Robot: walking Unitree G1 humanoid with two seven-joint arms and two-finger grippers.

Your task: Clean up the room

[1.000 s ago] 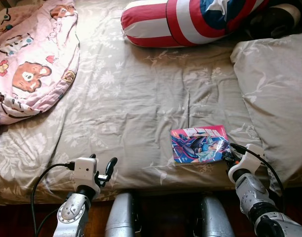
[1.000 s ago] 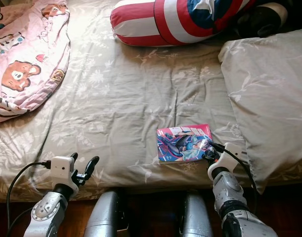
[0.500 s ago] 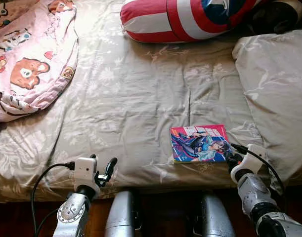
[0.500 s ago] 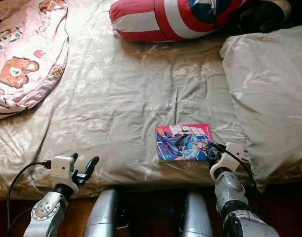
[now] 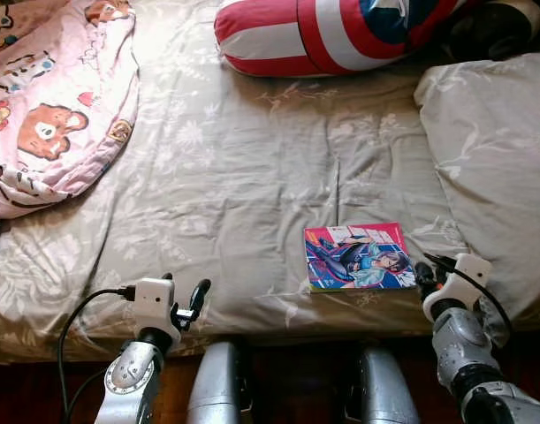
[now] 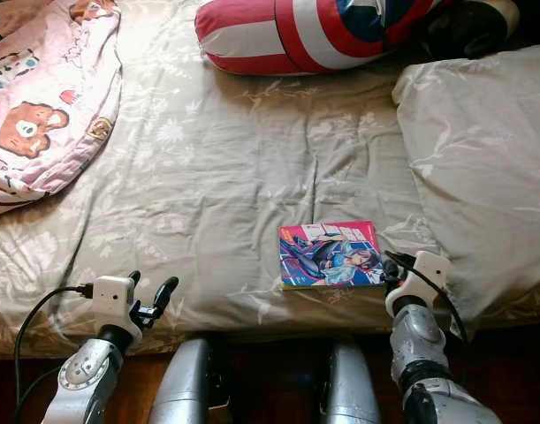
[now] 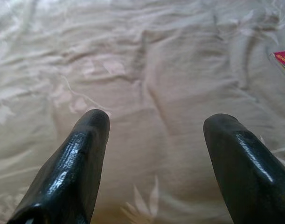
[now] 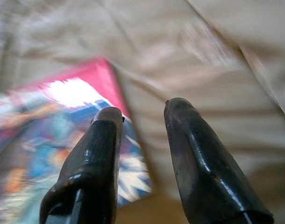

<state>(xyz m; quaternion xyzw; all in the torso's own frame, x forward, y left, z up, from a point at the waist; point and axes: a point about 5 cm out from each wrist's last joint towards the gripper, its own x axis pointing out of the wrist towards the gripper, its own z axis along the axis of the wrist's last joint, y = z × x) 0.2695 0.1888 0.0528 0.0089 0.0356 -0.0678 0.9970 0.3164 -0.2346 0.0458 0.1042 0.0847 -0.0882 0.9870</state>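
A comic book (image 5: 353,256) with a pink and blue cover lies flat on the beige floral bed sheet (image 5: 252,177), near the bed's front edge. My right gripper (image 5: 426,273) sits just right of the book's right edge, low over the sheet. In the right wrist view the right gripper (image 8: 143,111) is open by a narrow gap, with the book's corner (image 8: 67,116) beneath and beside its fingers and nothing held. At the front left, my left gripper (image 5: 186,296) hovers open over bare sheet, and its wide-apart fingers (image 7: 81,154) show in the left wrist view.
A pink bear-print blanket (image 5: 57,97) is bunched at the far left. A red, white and blue shield cushion (image 5: 340,35) lies at the back. A grey-beige pillow (image 5: 495,159) covers the right side, close to my right arm. My legs (image 5: 221,384) stand against the bed's front edge.
My right gripper has drawn back to the right, off the book's right edge. The book stays flat on the sheet. The left arm has not moved.
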